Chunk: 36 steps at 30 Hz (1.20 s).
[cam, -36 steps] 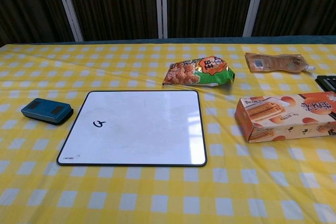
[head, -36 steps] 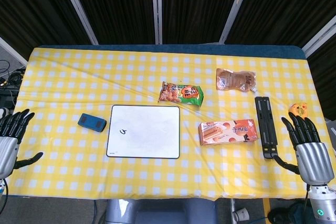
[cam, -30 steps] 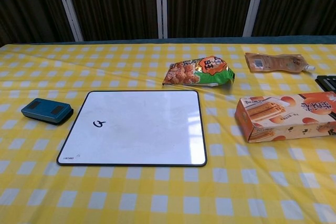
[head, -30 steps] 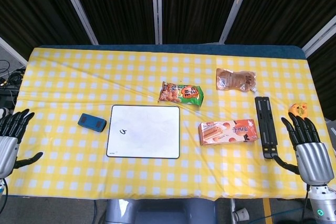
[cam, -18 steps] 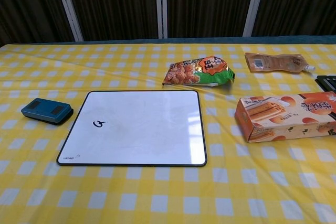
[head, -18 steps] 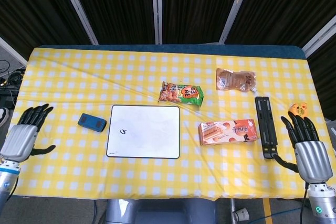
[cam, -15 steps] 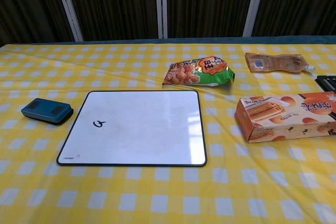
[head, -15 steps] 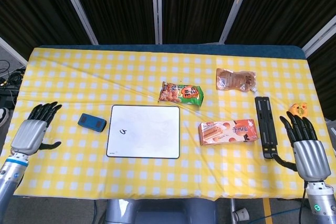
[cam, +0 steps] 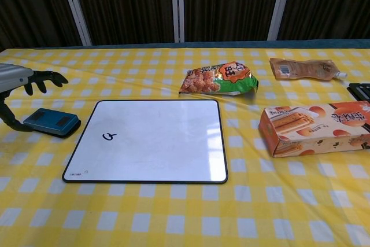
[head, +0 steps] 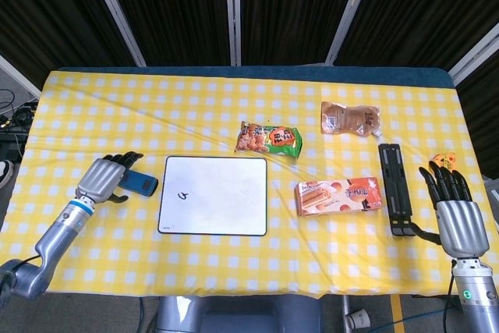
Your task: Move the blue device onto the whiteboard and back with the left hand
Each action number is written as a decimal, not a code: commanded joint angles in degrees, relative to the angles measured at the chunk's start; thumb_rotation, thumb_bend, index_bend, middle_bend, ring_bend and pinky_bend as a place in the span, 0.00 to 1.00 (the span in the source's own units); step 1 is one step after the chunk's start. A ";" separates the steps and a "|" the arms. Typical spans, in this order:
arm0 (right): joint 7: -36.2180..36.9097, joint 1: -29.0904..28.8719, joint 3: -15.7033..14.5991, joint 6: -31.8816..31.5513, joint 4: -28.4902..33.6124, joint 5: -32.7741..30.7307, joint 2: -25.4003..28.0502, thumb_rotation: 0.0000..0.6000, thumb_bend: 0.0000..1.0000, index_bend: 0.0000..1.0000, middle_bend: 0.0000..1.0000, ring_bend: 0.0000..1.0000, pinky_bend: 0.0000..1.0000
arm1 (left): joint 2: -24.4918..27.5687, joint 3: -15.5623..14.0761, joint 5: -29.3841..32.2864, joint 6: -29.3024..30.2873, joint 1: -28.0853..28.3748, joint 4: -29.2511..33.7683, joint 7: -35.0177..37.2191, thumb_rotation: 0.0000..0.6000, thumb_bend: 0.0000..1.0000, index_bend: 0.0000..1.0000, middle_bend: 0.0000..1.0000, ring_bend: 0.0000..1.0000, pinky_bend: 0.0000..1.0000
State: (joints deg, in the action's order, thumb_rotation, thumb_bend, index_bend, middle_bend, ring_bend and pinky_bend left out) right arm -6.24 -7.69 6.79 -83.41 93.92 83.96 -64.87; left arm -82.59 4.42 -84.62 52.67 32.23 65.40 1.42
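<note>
Under left hand (head: 104, 176) fingers: blue device (cam: 51, 122) ungrasped, fingers spread | beside whiteboard (head: 214, 195) | both moves pending | right hand (head: 454, 214) splayed, empty.

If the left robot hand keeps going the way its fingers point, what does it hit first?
Probably the blue device: the left robot hand hovers over its near end, fingers aimed across it toward the whiteboard. Height is unclear.
</note>
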 commanded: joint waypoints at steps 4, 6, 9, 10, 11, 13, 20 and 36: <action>-0.04 0.15 -0.03 -0.01 -0.31 -0.55 -0.06 1.00 0.00 0.00 0.00 0.00 0.00 | -2.52 -1.31 -1.42 -1.94 2.55 -3.70 1.74 1.00 0.10 0.15 0.16 0.26 0.32; 0.00 0.22 -0.04 -0.12 -0.39 -0.63 0.01 1.00 0.00 0.00 0.00 0.00 0.00 | -2.96 -1.49 -1.58 -1.92 2.91 -4.22 1.36 1.00 0.11 0.16 0.16 0.26 0.33; 0.08 0.32 -0.05 -0.33 -0.41 -0.62 0.09 1.00 0.00 0.00 0.00 0.00 0.00 | -3.43 -1.63 -1.44 -2.10 3.31 -4.62 0.99 1.00 0.14 0.17 0.17 0.27 0.34; 0.12 0.36 -0.04 -0.40 -0.41 -0.66 0.12 1.00 0.00 0.00 0.00 0.00 0.00 | -3.55 -1.70 -1.21 -2.59 3.59 -4.76 0.52 1.00 0.16 0.17 0.17 0.28 0.35; 0.17 0.34 0.01 -0.39 -0.43 -0.75 0.17 1.00 0.00 0.00 0.00 0.00 0.00 | -3.59 -1.75 -0.99 -2.93 3.75 -4.80 0.09 1.00 0.17 0.17 0.17 0.28 0.36; 0.26 0.34 -0.01 -0.25 -0.57 -0.93 0.17 1.00 0.00 0.00 0.00 0.00 0.00 | -3.52 -1.83 -0.31 -3.72 4.02 -4.57 -0.82 1.00 0.19 0.18 0.17 0.29 0.37; 0.55 0.31 0.02 -0.40 -0.74 -0.87 0.13 1.00 0.00 0.00 0.00 0.00 0.00 | -3.56 -1.91 1.30 -4.14 4.22 -4.44 -3.20 1.00 0.19 0.25 0.21 0.34 0.45; 0.51 0.33 -0.21 -0.66 -0.48 -0.49 0.13 1.00 0.00 0.00 0.00 0.00 0.00 | -2.38 -1.60 3.05 -2.15 3.63 -1.93 -2.39 1.00 0.25 0.45 0.38 0.49 0.59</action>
State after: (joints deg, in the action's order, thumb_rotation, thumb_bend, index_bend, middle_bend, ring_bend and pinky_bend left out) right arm -5.73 -7.36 6.58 -84.07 93.44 83.47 -64.75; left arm -85.52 2.60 -81.27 49.66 36.02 62.60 -1.74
